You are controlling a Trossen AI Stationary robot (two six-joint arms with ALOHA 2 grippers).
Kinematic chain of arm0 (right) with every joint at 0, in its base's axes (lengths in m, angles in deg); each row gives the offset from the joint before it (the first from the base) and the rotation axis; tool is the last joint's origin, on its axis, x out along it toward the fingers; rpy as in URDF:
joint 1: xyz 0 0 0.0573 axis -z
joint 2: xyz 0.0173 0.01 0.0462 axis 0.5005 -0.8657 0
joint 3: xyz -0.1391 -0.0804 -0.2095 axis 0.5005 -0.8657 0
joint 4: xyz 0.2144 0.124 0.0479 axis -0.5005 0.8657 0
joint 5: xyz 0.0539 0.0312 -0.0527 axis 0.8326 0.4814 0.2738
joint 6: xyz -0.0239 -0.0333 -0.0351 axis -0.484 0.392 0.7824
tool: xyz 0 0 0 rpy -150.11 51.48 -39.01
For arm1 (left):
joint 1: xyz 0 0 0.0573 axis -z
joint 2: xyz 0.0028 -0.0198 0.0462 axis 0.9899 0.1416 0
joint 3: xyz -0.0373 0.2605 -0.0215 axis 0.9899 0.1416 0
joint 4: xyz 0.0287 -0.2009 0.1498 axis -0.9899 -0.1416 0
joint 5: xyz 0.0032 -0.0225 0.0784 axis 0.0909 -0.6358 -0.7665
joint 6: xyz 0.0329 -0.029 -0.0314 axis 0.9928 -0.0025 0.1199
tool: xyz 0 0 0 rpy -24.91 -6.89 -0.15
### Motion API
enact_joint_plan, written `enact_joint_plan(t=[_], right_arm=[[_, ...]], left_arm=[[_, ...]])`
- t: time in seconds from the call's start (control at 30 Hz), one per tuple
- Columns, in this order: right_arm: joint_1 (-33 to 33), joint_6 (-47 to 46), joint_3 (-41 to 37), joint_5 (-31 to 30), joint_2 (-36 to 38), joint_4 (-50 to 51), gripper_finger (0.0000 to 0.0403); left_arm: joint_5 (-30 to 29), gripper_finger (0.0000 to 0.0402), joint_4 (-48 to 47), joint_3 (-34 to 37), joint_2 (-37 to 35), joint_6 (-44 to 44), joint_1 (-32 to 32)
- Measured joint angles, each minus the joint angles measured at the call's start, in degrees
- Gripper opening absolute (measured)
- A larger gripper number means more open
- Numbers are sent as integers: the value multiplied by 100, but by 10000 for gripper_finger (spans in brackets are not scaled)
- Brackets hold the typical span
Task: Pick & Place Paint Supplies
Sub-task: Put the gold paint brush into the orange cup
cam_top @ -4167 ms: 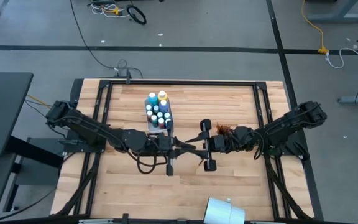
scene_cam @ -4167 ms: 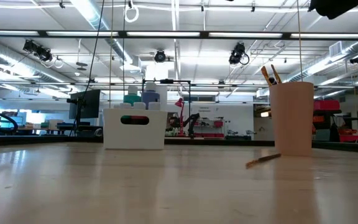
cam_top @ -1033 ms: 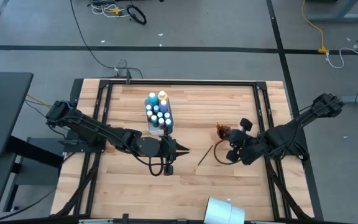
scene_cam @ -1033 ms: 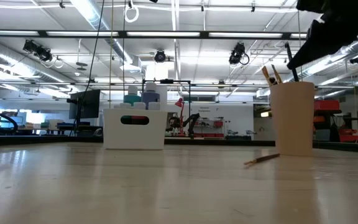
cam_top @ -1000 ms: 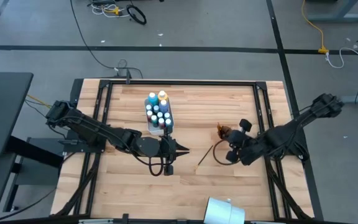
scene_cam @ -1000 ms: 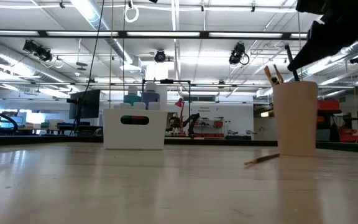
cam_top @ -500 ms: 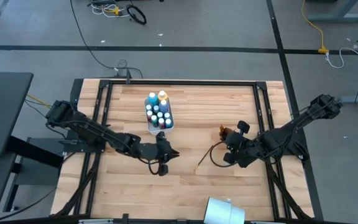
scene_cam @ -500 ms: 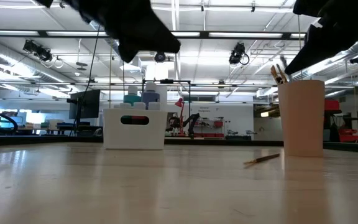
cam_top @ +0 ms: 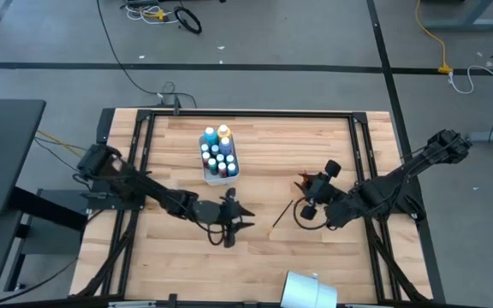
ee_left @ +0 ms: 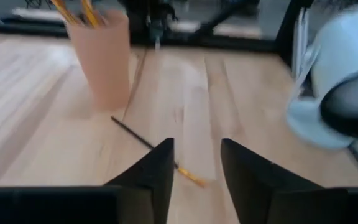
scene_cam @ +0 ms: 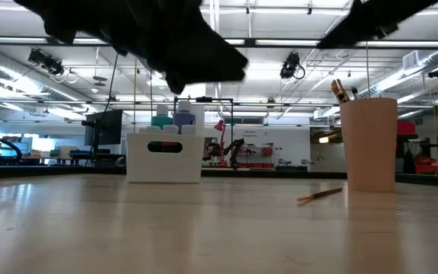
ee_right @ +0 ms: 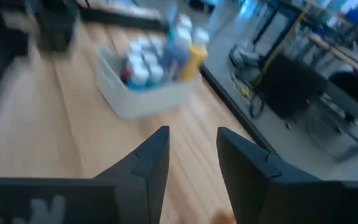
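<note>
Hovering over the middle of the wooden table (cam_top: 264, 137), the left gripper (cam_top: 245, 216) has its two dark fingers (ee_left: 151, 171) spread apart on nothing. Just beyond it lies a thin wooden brush (cam_top: 282, 214) flat on the boards. The right gripper (cam_top: 301, 182), jaws parted and empty, hangs by the tan cup of brushes (scene_cam: 368, 143). The white bin of small paint bottles (cam_top: 218, 156) stands farther back.

A white bin of paint bottles (cam_top: 218, 156) is seen toward twelve o'clock on the wooden surface (cam_top: 255, 248). A brush (cam_top: 282, 214) lies at centre, between the left end effector (cam_top: 240, 215) at nine o'clock and the right end effector (cam_top: 308, 195) at three o'clock.
</note>
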Motion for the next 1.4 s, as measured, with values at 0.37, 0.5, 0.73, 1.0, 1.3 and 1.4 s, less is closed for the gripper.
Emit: enact_joint_plan(t=[0.37, 0.5, 0.73, 1.0, 1.3, 1.4], right_arm=[[1, 1109, 2, 41, 2, -1754, 139], [4, 1090, 0, 109, -7, -1674, 139], [7, 1060, 0, 532, -7, -1695, 139], [7, 1081, 0, 642, -7, -1718, 139], [7, 1086, 1, 651, -7, -1714, 139], [7, 1086, 0, 655, -7, -1713, 139]], left_arm=[[324, 176, -216, -1584, 2033, 476, -63], [488, 176, -809, -2107, 2505, 257, -58], [-96, 176, -1477, -2420, 2919, 101, -59], [-490, 176, -1819, -2402, 2840, -36, -48], [-965, 176, -2336, -2381, 2189, -30, 77], [-1106, 176, -2602, -2368, 2217, -163, 85]])
